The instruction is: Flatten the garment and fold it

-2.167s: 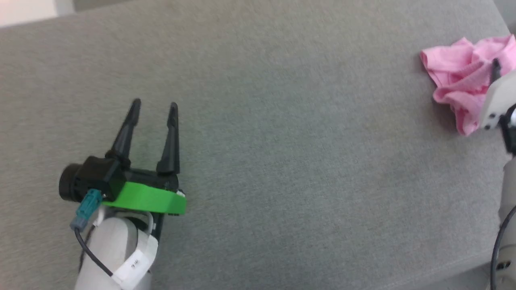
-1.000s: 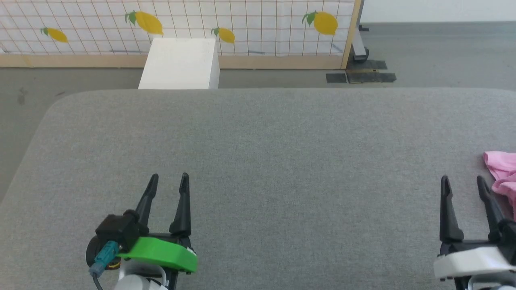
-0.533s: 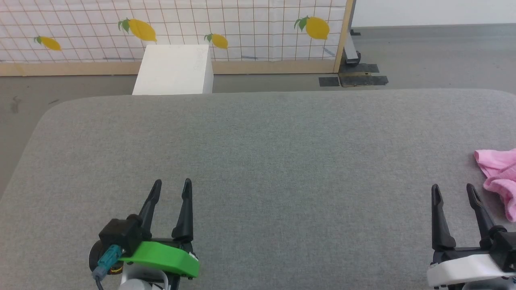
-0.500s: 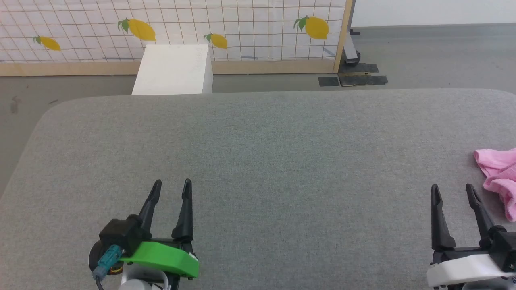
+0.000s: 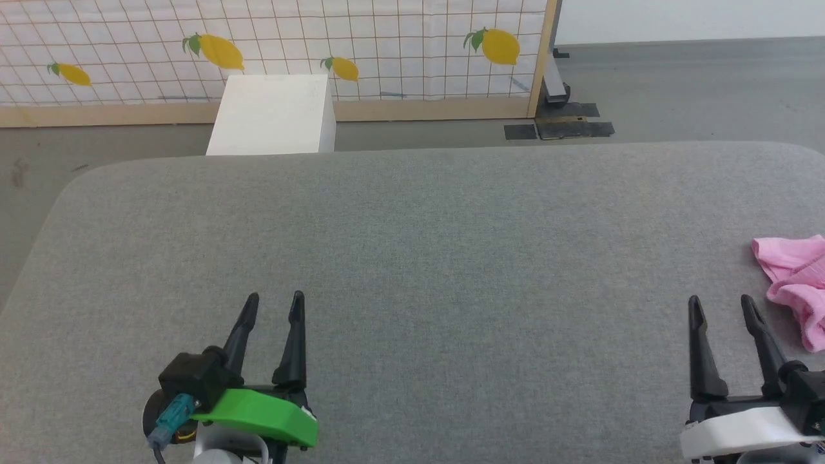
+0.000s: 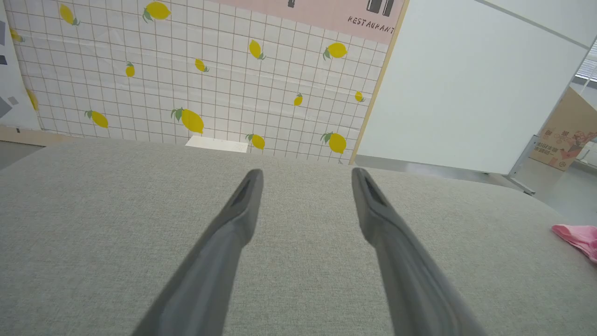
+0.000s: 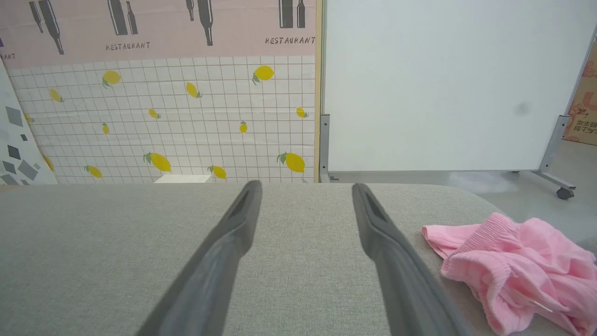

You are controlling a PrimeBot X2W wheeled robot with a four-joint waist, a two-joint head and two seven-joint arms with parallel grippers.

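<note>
No change: left hand [image 5: 274, 296] and right hand [image 5: 720, 299] stay released, empty; crumpled light pink cloth garment [image 5: 794, 283] lies beside the right on grey fabric worktop [image 5: 451, 258].

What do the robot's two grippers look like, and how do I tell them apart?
Both have two long, tapered black fingers. The left gripper has a bright green collar, a black camera block and a teal plug on a black cable. The right gripper has a white collar.

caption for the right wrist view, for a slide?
Open right gripper pointing across the grey surface; crumpled pink shorts lie apart at the view's right.
</note>
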